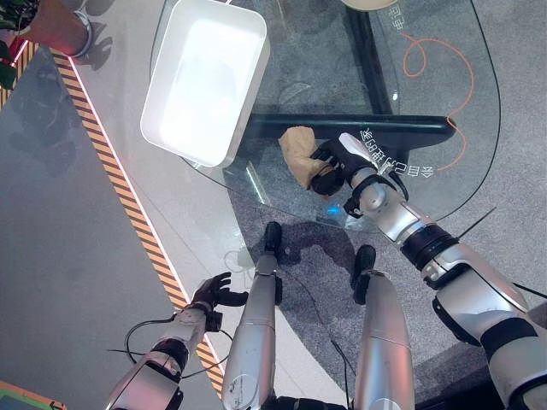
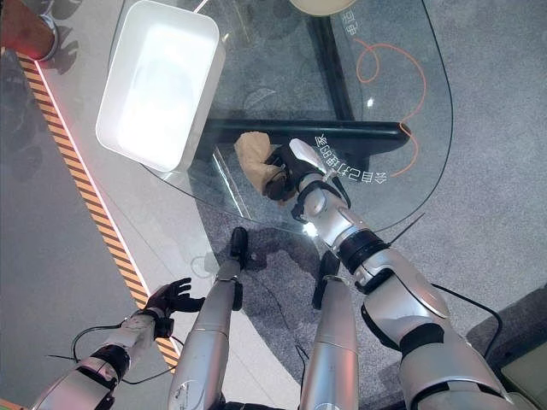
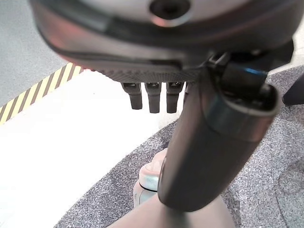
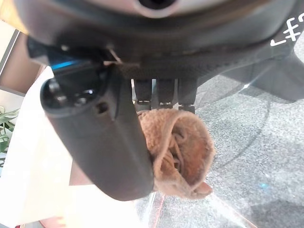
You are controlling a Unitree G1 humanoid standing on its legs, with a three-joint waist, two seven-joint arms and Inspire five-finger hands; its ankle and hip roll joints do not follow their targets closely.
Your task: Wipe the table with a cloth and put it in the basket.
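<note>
At frame centre, the brown cloth (image 1: 298, 152) is pinched on the glass table (image 1: 444, 111) by the curled fingers (image 4: 165, 96) of the right hand (image 1: 335, 166). The white basket (image 1: 162, 102) sits upper left. The left hand (image 1: 214, 293) is held lower left, fingers relaxed.

An orange line (image 1: 444, 77) loops on the glass table.

Bright, even light fills the scene. The white basket (image 1: 205, 81) at 11 o'clock glares, its inside washed out. The glass counter (image 1: 444, 77) carries pale reflections. Soft shadows lie on the floor (image 1: 51, 248). In both wrist views the nearby thumbs are blurred.
</note>
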